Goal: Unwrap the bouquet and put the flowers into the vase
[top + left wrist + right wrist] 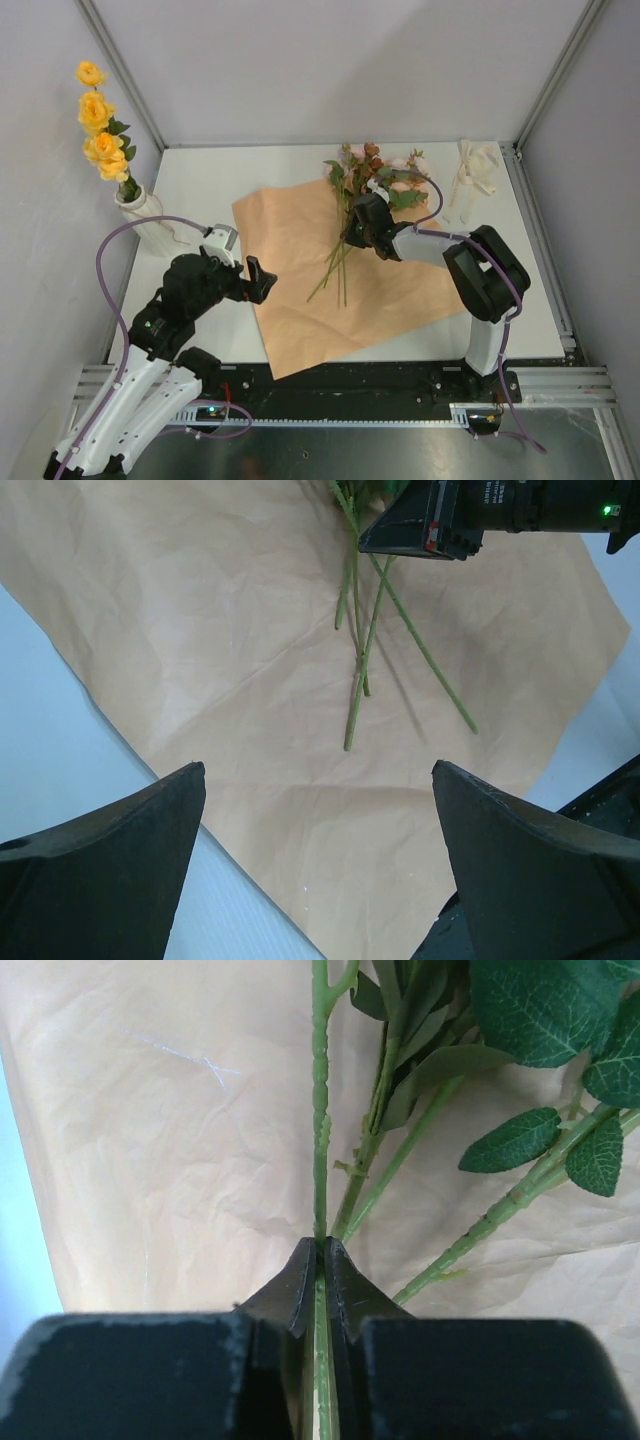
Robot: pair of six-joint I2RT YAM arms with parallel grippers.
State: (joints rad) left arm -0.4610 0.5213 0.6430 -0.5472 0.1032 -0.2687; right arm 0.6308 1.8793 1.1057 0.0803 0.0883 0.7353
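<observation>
Vase, small, cream-white and ribbed (138, 208), stands far left holding yellow blooms (101, 125). Right of it the left gripper (257, 279) hangs over the edge of the peach-orange paper sheet (290, 240), jaws wide apart. Pink and rust flowers (378, 172) lie at the sheet's far edge. Right gripper (356, 234) is clamped on one green stem (320, 1140); only its wrist view shows the pinch. Cream ribbon (472, 180) lies far right.

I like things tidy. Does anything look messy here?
The paper lies askew, one corner poking past the near edge of the table. The ribbon is a crumpled heap at the far right. Nothing looks broken.
</observation>
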